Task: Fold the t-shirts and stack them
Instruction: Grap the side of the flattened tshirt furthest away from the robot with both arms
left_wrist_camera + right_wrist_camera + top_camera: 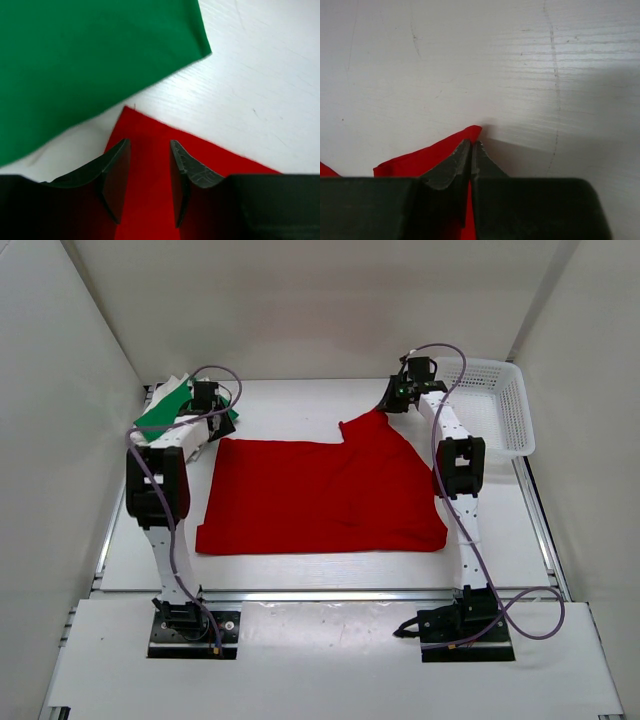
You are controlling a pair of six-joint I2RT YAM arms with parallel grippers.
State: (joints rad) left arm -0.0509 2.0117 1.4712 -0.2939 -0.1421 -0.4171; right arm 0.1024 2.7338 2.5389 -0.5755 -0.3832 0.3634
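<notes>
The red t-shirt lies spread across the middle of the table, its far right part drawn up into a point. My right gripper is shut on that point; in the right wrist view the gripper pinches red cloth just behind the tip. My left gripper stands open over the shirt's far left corner, and its fingers straddle the red corner without pinching it. The green t-shirt lies at the far left, beside that corner. A sliver of white cloth shows behind it.
A white lattice basket stands at the far right, just beyond the right gripper. White walls close the table in on the left, back and right. Bare white tabletop lies ahead of the right gripper.
</notes>
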